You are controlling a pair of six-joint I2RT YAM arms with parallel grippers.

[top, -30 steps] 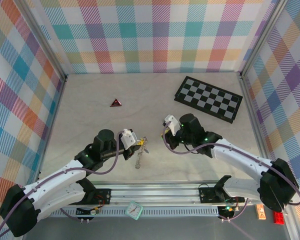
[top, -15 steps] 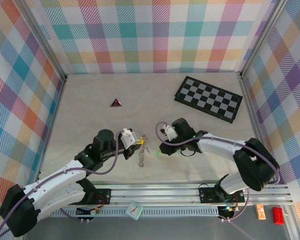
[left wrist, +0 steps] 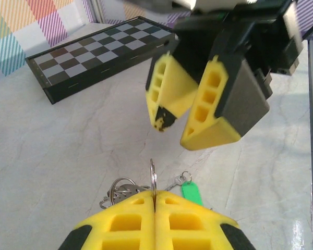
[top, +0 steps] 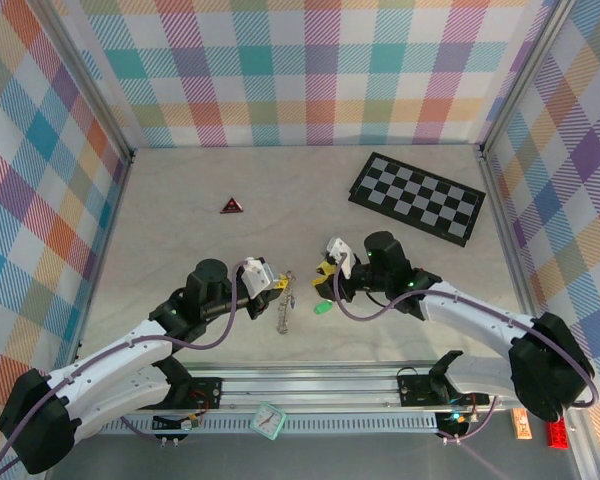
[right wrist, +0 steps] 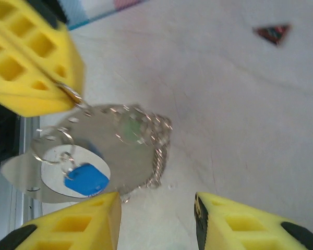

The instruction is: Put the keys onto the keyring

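My left gripper (top: 277, 285) (left wrist: 155, 196) is shut on the edge of a thin metal keyring (left wrist: 153, 177), which stands upright out of its yellow fingertips. A bunch of silvery keys (left wrist: 117, 191) (top: 283, 312) trails from it onto the table. A key with a green tag (top: 322, 307) (left wrist: 191, 191) lies loose just right of the bunch. My right gripper (top: 324, 277) (right wrist: 156, 219) hovers open above and right of that key, with nothing between its fingers (left wrist: 169, 91). In the right wrist view the left fingers (right wrist: 34, 67) pinch the keyring (right wrist: 69, 92) above the blurred keys (right wrist: 154, 133).
A folded chequered board (top: 416, 196) lies at the back right. A small red-and-black triangle (top: 230, 205) (right wrist: 273, 32) sits at the back left. A blue tag on a small ring (right wrist: 86, 179) shows near the left fingers. The metal rail (top: 310, 385) runs along the near edge.
My right gripper dipped to the table beside the keys, then opened and drew back up, leaving the green-tagged key lying there. The left gripper and keyring have stayed put.
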